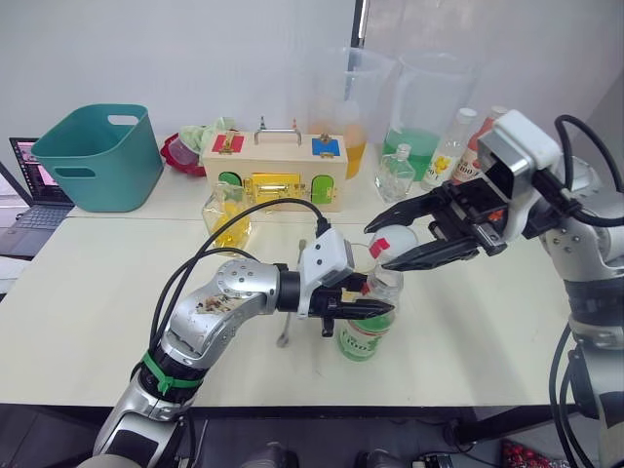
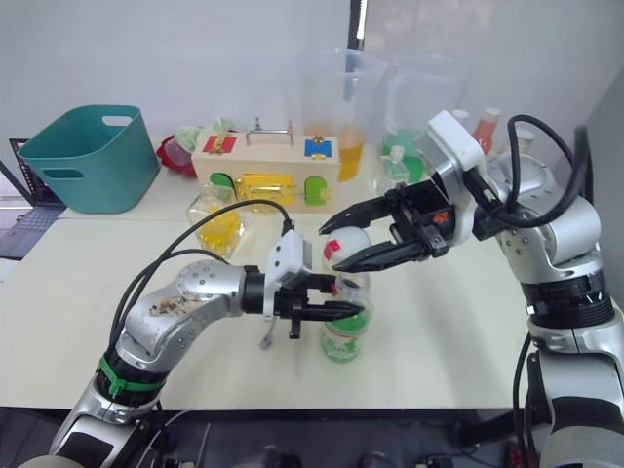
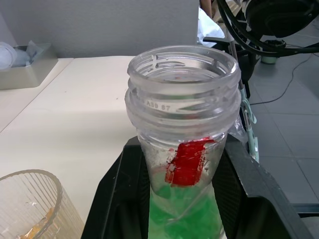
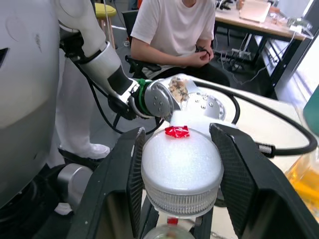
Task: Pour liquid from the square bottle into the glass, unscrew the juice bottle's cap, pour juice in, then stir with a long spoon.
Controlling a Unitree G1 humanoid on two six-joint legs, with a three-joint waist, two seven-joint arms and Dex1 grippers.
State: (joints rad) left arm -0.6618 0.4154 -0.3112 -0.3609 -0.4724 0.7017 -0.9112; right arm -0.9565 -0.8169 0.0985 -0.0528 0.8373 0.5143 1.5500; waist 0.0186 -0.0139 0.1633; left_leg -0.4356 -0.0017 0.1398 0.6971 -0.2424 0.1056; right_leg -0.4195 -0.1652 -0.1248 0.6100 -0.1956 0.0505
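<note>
Left gripper (image 1: pixel 375 310): clamped on slim clear plastic green-labelled juice bottle (image 1: pixel 367 331), neck open.
Right gripper (image 1: pixel 390 242): grasping small round white plastic cap (image 4: pixel 181 167), just above bottle.

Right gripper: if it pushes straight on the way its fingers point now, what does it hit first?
Holding the cap above the juice bottle, the right gripper points toward the robot's left. The left gripper sits lower; probably its white housing comes first, though depth is unclear.
</note>
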